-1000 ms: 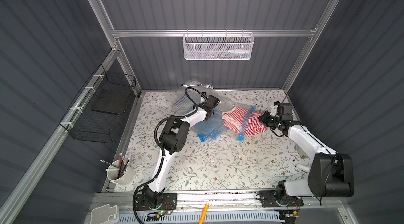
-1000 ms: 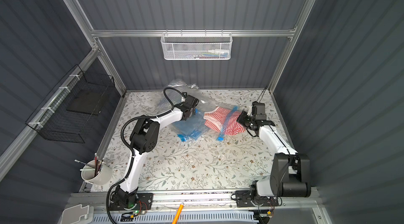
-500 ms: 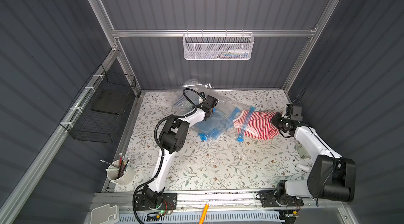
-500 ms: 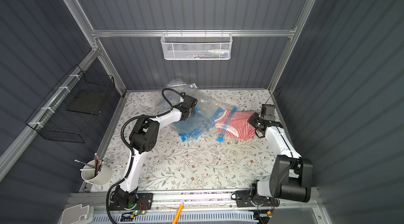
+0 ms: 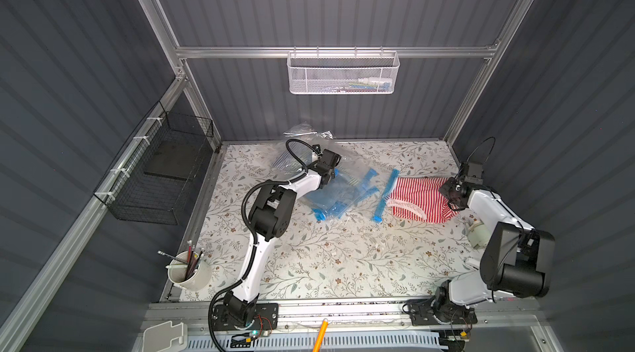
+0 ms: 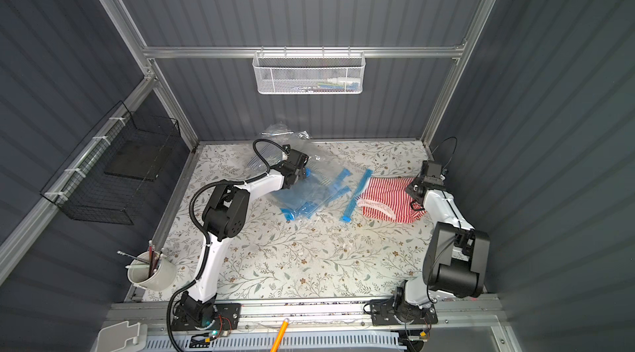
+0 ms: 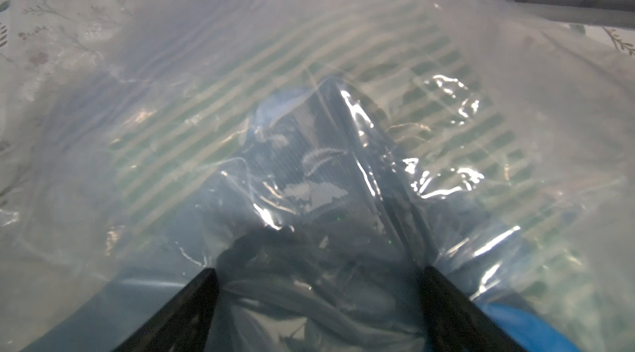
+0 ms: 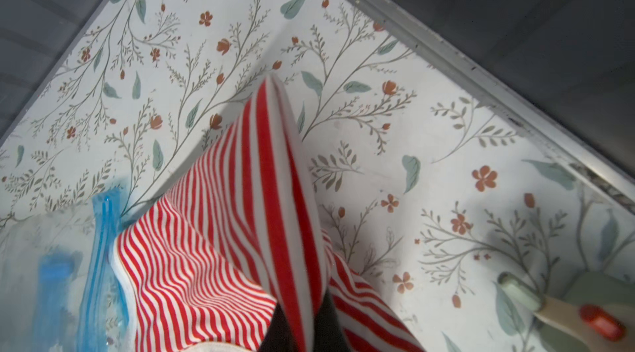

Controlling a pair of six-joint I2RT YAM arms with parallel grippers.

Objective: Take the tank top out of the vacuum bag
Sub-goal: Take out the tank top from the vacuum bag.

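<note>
The red-and-white striped tank top (image 5: 417, 200) (image 6: 386, 201) lies on the floral table at the right. Its left edge sits against the blue zip strip (image 5: 385, 195) of the clear vacuum bag (image 5: 347, 189) (image 6: 318, 190). My right gripper (image 5: 448, 195) (image 8: 302, 326) is shut on a fold of the tank top (image 8: 213, 264), lifting its right end. My left gripper (image 5: 330, 177) (image 7: 319, 271) is open, its fingers (image 7: 199, 295) spread and pressed down on the crumpled vacuum bag (image 7: 309, 99) at its far left end.
A second clear bag (image 5: 304, 134) lies against the back wall. A small white-and-green device with a red button (image 5: 477, 233) (image 8: 584, 312) sits by the right wall. A cup of pens (image 5: 189, 273) stands front left. A black wire basket (image 5: 161, 175) and a white mesh basket (image 5: 343, 74) hang on the walls.
My right gripper has pulled the tank top to the right, from under the bag's zip strip to beyond it. The left gripper has stayed on the bag.
</note>
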